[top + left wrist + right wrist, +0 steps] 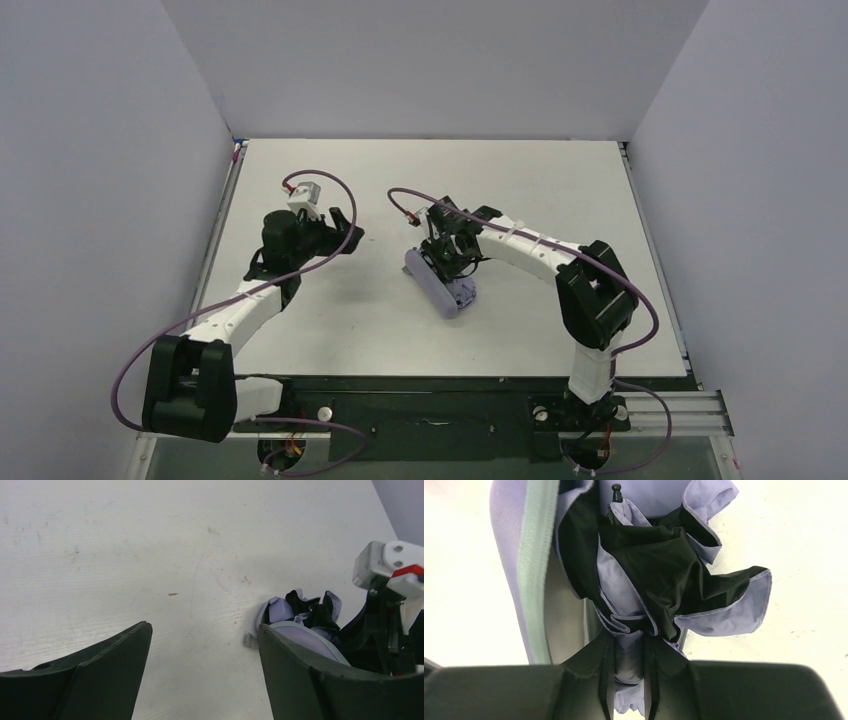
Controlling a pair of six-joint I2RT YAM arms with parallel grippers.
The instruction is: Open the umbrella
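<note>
Just right of centre in the top view, on the white table (330, 330): the umbrella (461, 293), lying folded and crumpled, with the right gripper (452, 262) directly over it. Looks light and limp: pale lavender fabric over black lining, loose pleats spilling toward the upper right of the right wrist view, a small black tip (616, 488) poking out at the top edge. Probably slides and bunches under any squeeze on cloth alone, so best taken at the stiff core, the shaft or the handle, neither plainly visible here. Likely thin-ribbed and easy to bend; calls for a steady pull rather than a wrench. Lies beside a lavender strip with a pale green band (531, 555) at the left of that view; cannot tell whether a sleeve or part of the canopy.

Fingers (591, 667) of the right gripper: drawn nearly together, pinching a narrow gathered neck of the umbrella at lower centre of the frame. Left gripper (202, 630): spread wide, bare table in the gap, touching nothing, with the umbrella just beyond the finger at the right of the left wrist view.
</note>
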